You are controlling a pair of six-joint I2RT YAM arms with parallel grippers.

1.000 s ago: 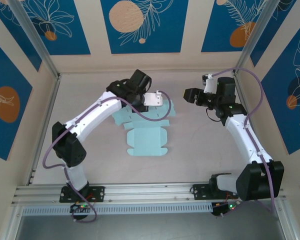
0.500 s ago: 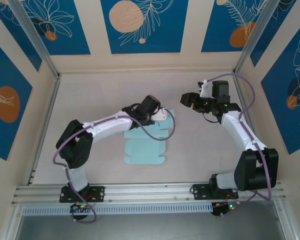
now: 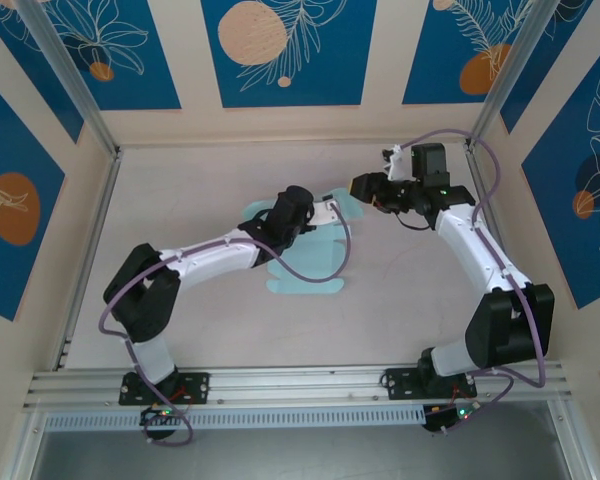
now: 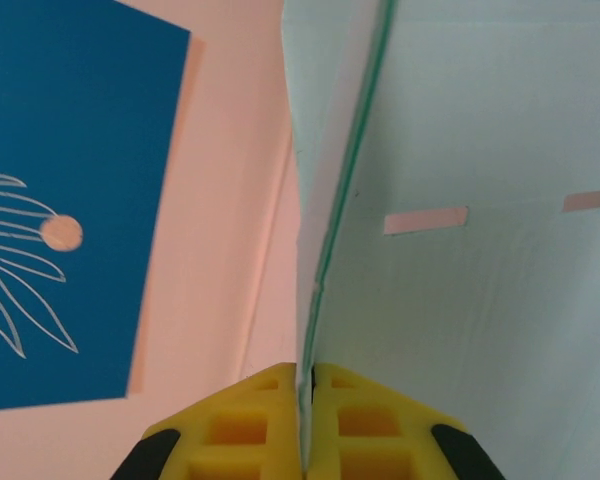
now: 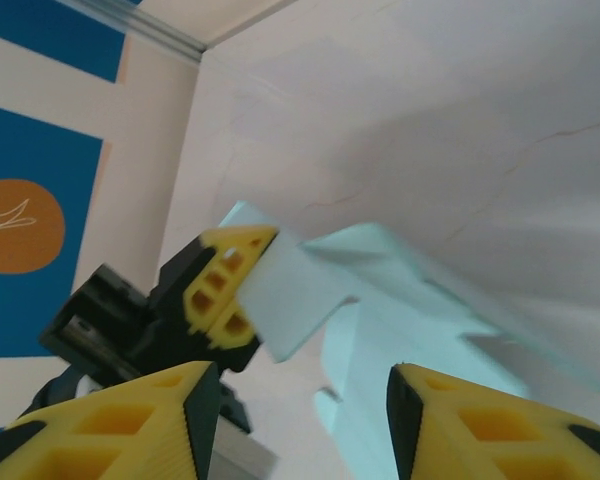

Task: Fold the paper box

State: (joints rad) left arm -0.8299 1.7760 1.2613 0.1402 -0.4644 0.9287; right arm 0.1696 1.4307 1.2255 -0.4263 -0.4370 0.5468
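Observation:
The paper box [image 3: 308,285] is a pale blue die-cut sheet lying mid-table, partly under my left arm, with its far flaps raised. My left gripper [image 3: 325,212] is shut on one edge of it. In the left wrist view the yellow fingertips [image 4: 270,420] pinch the thin card [image 4: 480,150], which stands up edge-on and has two slots. My right gripper [image 3: 360,187] hovers just right of the raised flaps and is open. Between its yellow fingers [image 5: 160,410] I see the box [image 5: 400,320] and the left gripper's pads [image 5: 225,285] clamped on a flap, with nothing in the right jaws.
Beige walls with blue patterned panels [image 3: 285,50] close the table on three sides. An aluminium rail [image 3: 300,385] runs along the near edge by both arm bases. Purple cables loop off each arm. Bare tabletop [image 3: 180,190] lies left of the box.
My left gripper has swung right and lower with the card, lifting its far flaps. The right gripper has moved left toward those flaps and its jaws have narrowed a little.

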